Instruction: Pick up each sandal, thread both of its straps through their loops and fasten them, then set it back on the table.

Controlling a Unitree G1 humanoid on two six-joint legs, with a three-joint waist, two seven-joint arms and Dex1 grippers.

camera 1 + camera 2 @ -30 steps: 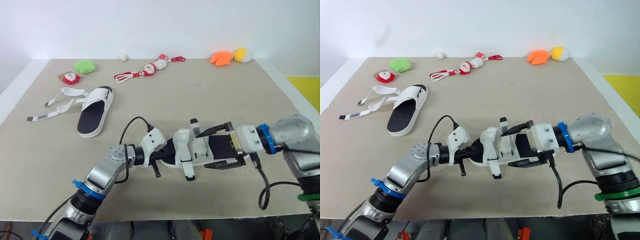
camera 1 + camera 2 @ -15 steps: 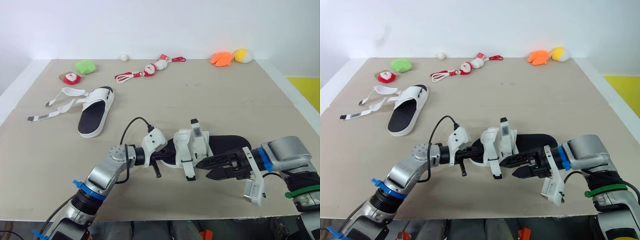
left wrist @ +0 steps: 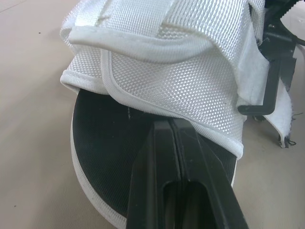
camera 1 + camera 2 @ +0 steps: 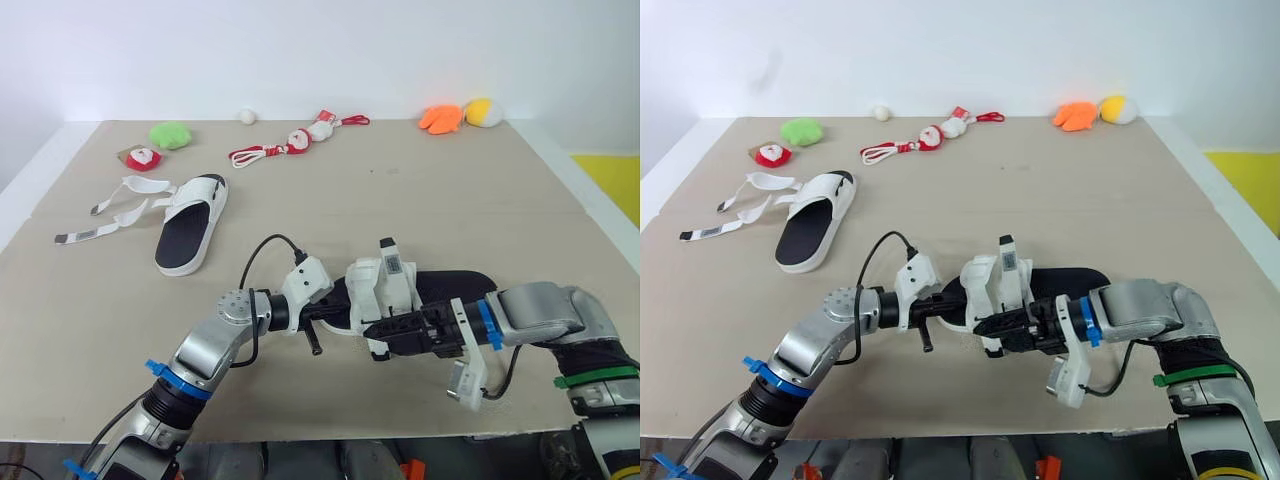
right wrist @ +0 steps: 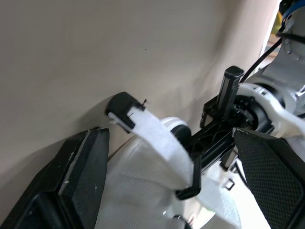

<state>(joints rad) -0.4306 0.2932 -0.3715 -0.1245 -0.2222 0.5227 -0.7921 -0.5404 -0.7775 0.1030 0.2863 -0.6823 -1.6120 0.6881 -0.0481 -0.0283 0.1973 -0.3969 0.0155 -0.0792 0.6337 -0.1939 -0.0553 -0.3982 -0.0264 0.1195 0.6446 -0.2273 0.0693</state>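
- The near sandal (image 4: 440, 287) lies on the table (image 4: 480, 180). My left gripper (image 3: 169, 126) is at its toe end, fingers (image 3: 155, 167) pressed together with no gap. The tips rest on the black insole under the white upper, which I judge pins the shoe against sliding.
- My right gripper (image 4: 385, 333) comes in from the sandal's heel side, fingers (image 5: 78, 167) spread wide. They straddle the loose strap (image 5: 157, 143) and its black loop (image 5: 189, 179), lined up for a pinch.
- My left forearm reaches low toward the toe, and my right forearm lies nearly flat along the sandal's near edge.
- The second sandal (image 4: 190, 235) waits well beyond the toe end, straps undone.
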